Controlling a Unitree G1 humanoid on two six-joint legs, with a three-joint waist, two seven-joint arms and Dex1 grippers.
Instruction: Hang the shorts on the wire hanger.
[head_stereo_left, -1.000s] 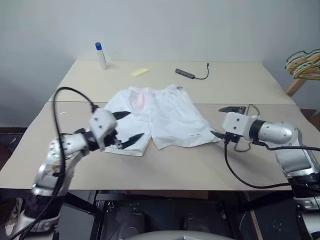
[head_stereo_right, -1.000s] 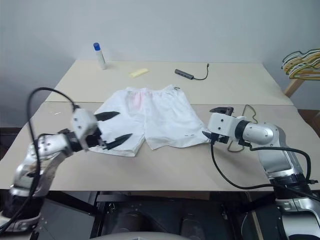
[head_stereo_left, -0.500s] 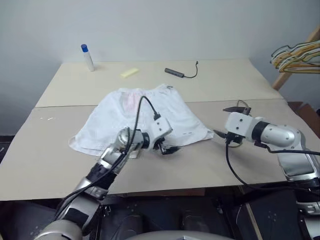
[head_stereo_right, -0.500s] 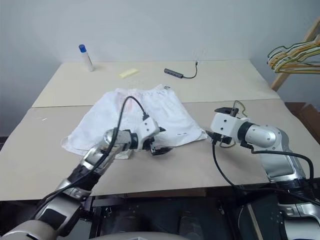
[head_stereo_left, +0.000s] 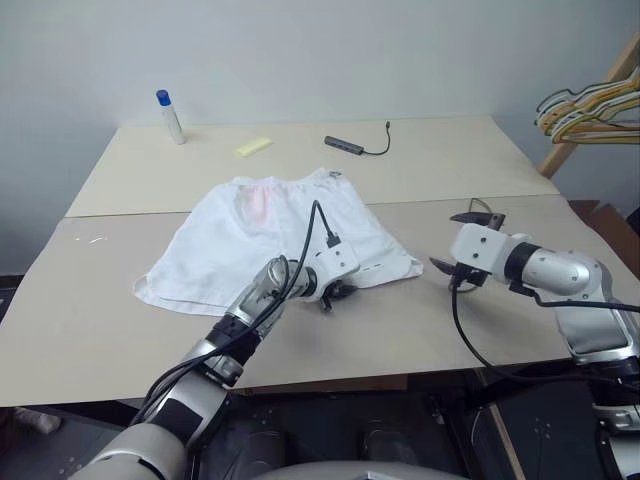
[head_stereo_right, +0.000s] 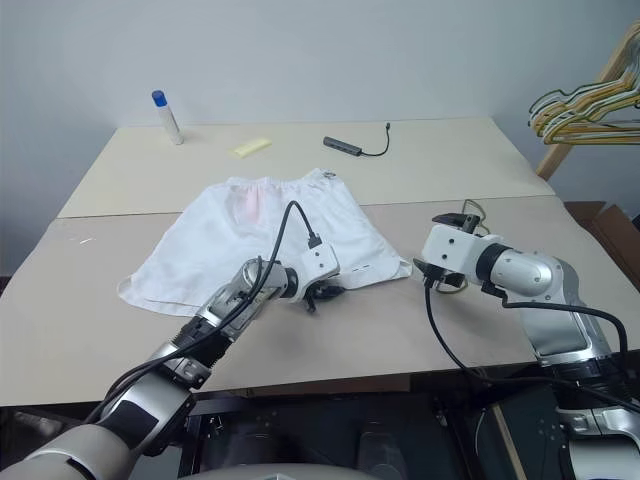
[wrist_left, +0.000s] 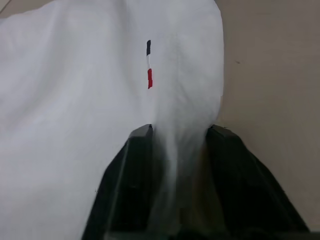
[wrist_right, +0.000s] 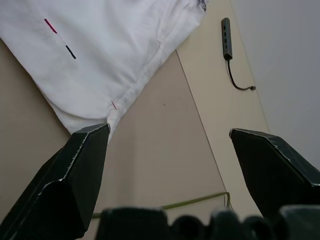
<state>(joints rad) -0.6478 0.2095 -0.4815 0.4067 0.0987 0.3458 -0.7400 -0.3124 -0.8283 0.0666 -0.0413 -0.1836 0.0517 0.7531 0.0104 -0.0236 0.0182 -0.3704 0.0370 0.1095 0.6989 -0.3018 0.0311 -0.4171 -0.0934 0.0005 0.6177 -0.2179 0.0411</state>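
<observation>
Pinching a fold of the shorts (head_stereo_left: 270, 225) near their front hem, my left gripper (wrist_left: 177, 137) is closing on the white cloth, which is bunching up between its two black fingers (wrist_left: 131, 170) in the left wrist view. Beside the pinch, a tiny dark and red mark (wrist_left: 148, 65) is showing on the fabric. The shorts are lying flat across the middle of the table (head_stereo_left: 120, 330), with the gathered waistband toward the far edge and the leg hems toward the front edge, a faint pink patch showing near the waist.

My right gripper (head_stereo_left: 462, 252) is hovering toward the table's right edge, just beside the shorts' right hem, with its fingers (wrist_right: 75, 175) spread wide and gripping nothing. Under it, a thin olive-green wire (wrist_right: 200, 200) is lying on the table; I am taking it for the wire hanger (head_stereo_left: 488, 213), though most of it is hiding behind my right wrist.

Along the far edge, a white bottle with a blue cap (head_stereo_left: 168, 115), a yellow block (head_stereo_left: 253, 146) and a dark adapter with a cable (head_stereo_left: 355, 148) are sitting. Off the far right corner, a bunch of yellow and tan hangers (head_stereo_left: 590, 105) is hanging
</observation>
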